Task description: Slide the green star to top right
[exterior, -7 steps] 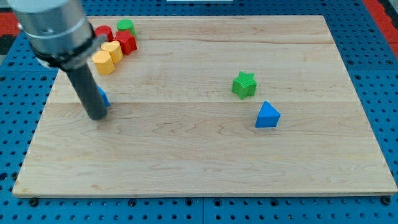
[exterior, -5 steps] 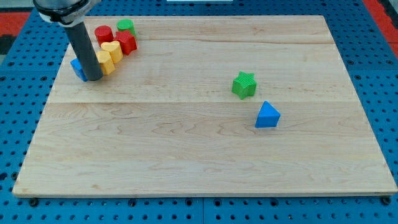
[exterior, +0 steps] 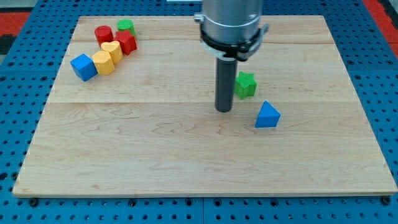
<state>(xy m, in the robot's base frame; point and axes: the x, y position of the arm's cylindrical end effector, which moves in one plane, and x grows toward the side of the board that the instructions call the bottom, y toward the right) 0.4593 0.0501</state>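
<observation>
Position noted: the tip [exterior: 224,110] of the rod rests on the bench [exterior: 186,162] just to the view's left of the green star [exterior: 246,84] and slightly below it, the rod's shaft partly covering the star's left edge. Whether tip and star touch cannot be told. The star sits right of the board's centre, with the blue triangle [exterior: 267,116] close by at its lower right. The star's goal, the top right corner, lies up and to the right of it, so the tip stands on the proper side for the push. The tool has no jaws; it is a plain rod, holding nothing. Other blocks, red, yellow, green and a blue cube [exterior: 83,66], cluster at top left, well apart.
</observation>
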